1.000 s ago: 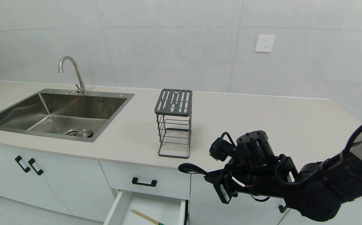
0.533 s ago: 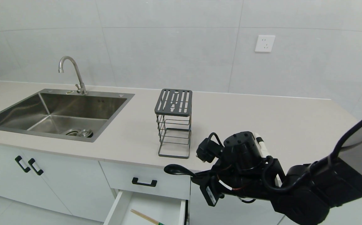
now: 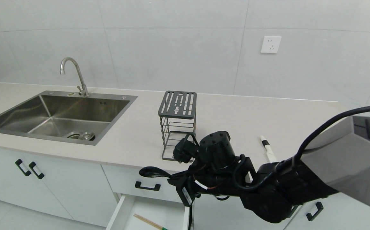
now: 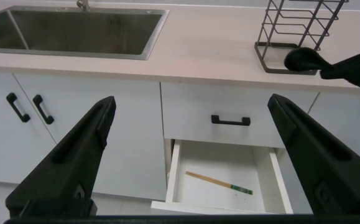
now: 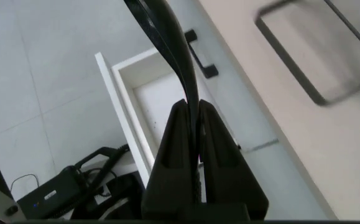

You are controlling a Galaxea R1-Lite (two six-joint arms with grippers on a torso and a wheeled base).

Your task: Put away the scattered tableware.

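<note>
The right gripper (image 3: 176, 179) is clamping its two fingers together on the handle of a black spoon (image 3: 150, 172). The spoon is pointing toward 9 o'clock, and its bowl is hanging in the air just in front of the edge of the counter (image 3: 268, 118). At about 6 o'clock from the spoon an open drawer (image 3: 118, 209) is standing out from the cupboard, and a pair of chopsticks (image 3: 148, 222) is already lying on its floor. In the right wrist view the fingers (image 5: 176, 134) are pressing the thin handle from both sides, with the drawer lying below.

The left gripper (image 4: 190, 99) is hanging low in front of the cupboards with its fingers wide apart. It is holding nothing and is facing the drawer.

As I am judging it, the task is somewhere near the middle. The chopsticks are stored. The spoon is in the grip but not yet released, so it is needing to go down into the drawer and be let go there. One more piece is lying on the counter: a utensil with a white handle (image 3: 268, 149), at about 4 o'clock from the wire rack (image 3: 177, 127). I cannot tell what kind of utensil it is. It is probably the last thing waiting to be collected. The sink (image 3: 108, 95), at 9 o'clock from the rack, is holding no tableware that I can see.
</note>
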